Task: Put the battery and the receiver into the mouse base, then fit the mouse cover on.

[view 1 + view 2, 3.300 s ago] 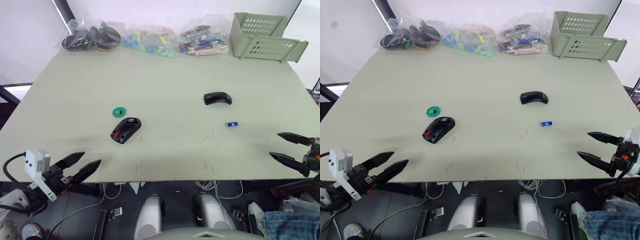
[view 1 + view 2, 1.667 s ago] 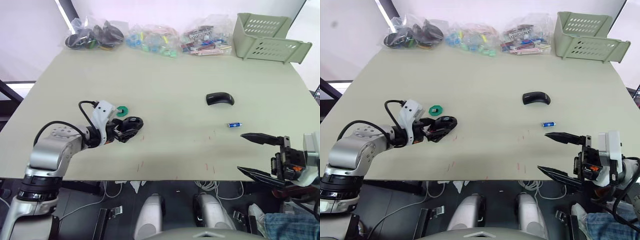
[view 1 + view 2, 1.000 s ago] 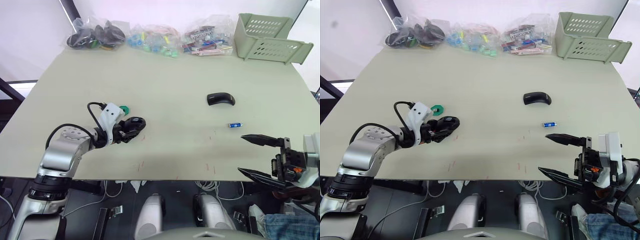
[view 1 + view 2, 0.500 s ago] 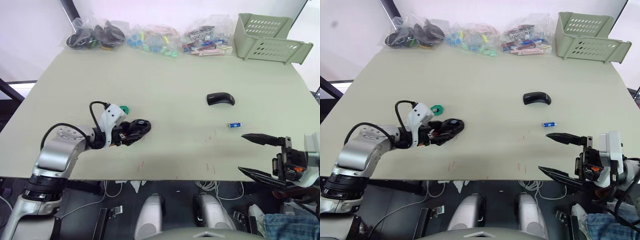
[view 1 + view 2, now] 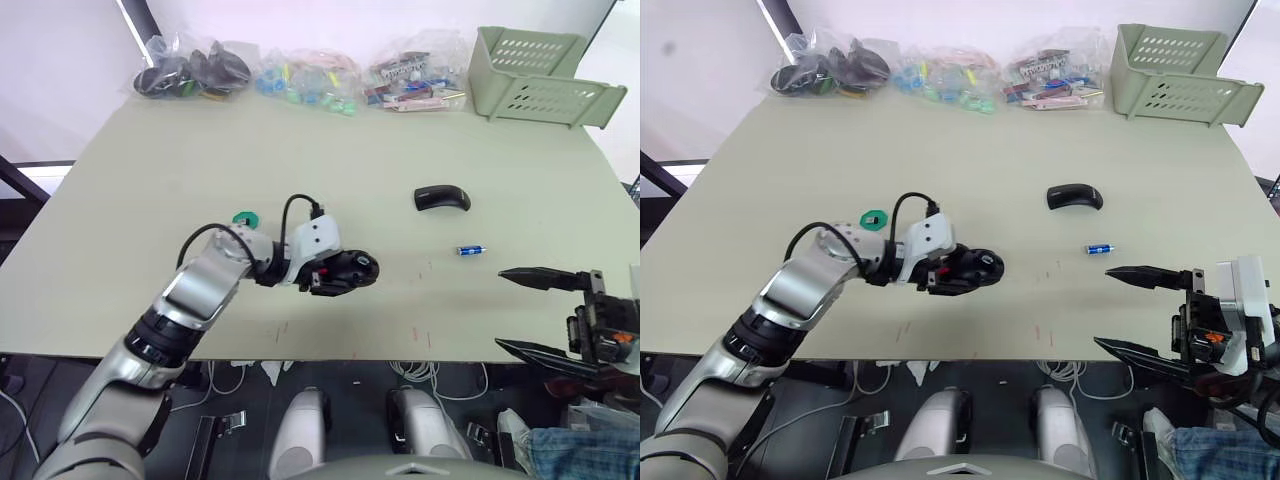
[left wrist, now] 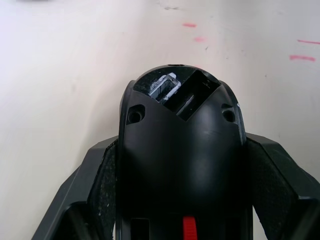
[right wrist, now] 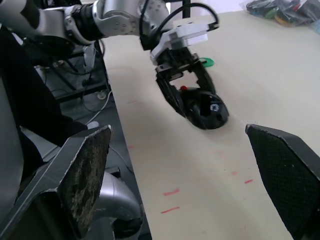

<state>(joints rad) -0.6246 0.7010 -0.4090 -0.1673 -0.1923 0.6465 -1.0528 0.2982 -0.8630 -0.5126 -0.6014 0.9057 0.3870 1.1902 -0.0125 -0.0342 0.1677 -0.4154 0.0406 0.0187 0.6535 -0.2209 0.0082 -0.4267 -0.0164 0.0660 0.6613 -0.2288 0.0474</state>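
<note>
The black mouse base (image 5: 352, 268), with a red patch in its hollow, lies near the middle of the table. My left gripper (image 5: 335, 275) is shut on its two sides, and the black fingers (image 6: 102, 182) flank it in the left wrist view. The base's open end (image 6: 175, 90) shows a slot with a silvery part. To the right lies the small blue battery (image 5: 469, 250). Beyond the battery rests the glossy black mouse cover (image 5: 441, 198). My right gripper (image 5: 500, 308) is open over the table's front right part, nothing between its fingers. The receiver is in the green ring left of the mouse base.
A green ring (image 5: 245, 217) lies left of the mouse base. Several bags of parts (image 5: 300, 78) line the far edge, with a pale green basket (image 5: 535, 75) at the far right. Red marks (image 5: 415, 335) dot the pale table (image 5: 150, 150) near its front.
My left gripper has carried the mouse base to the right, from beside the green ring towards the table's middle. The right gripper has moved left and up and stays open.
</note>
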